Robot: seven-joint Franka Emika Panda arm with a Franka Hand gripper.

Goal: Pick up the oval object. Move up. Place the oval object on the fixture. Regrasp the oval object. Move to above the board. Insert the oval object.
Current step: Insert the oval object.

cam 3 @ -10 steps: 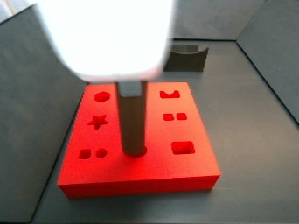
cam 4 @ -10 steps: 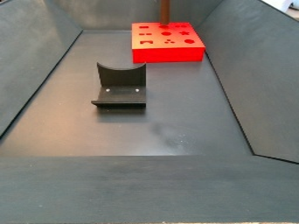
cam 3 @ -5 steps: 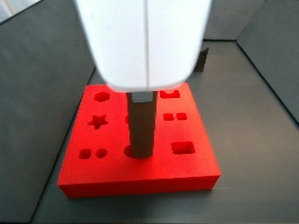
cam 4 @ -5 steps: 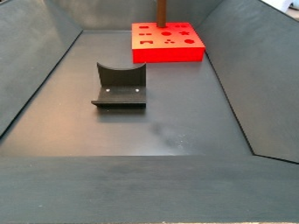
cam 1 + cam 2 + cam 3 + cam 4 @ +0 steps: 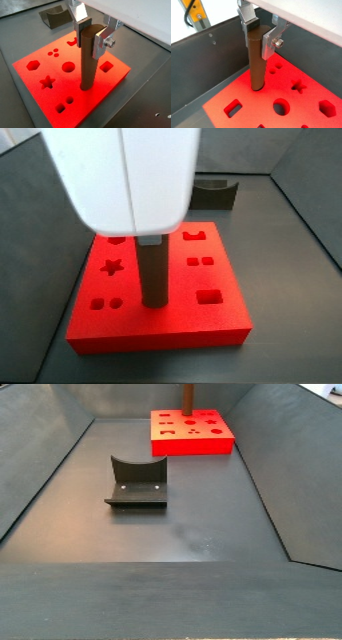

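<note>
One step is left for you: the insert. Your gripper (image 5: 91, 31) stands over the board (image 5: 40, 102) with its fingers (image 5: 272, 36) clamped on the top of the peg (image 5: 87, 65), which hangs upright straight below them; its lower end meets the board at a recess, and in both wrist views it looks already entered, though how deep you cannot tell. Next you likely need a straight push down, keeping the peg plumb so the oval does not bind, then let go. In a side view the arm's white body hangs vertical above the board (image 5: 214, 323). Well off from the tool, the fixture (image 5: 136, 481) sits empty.
</note>
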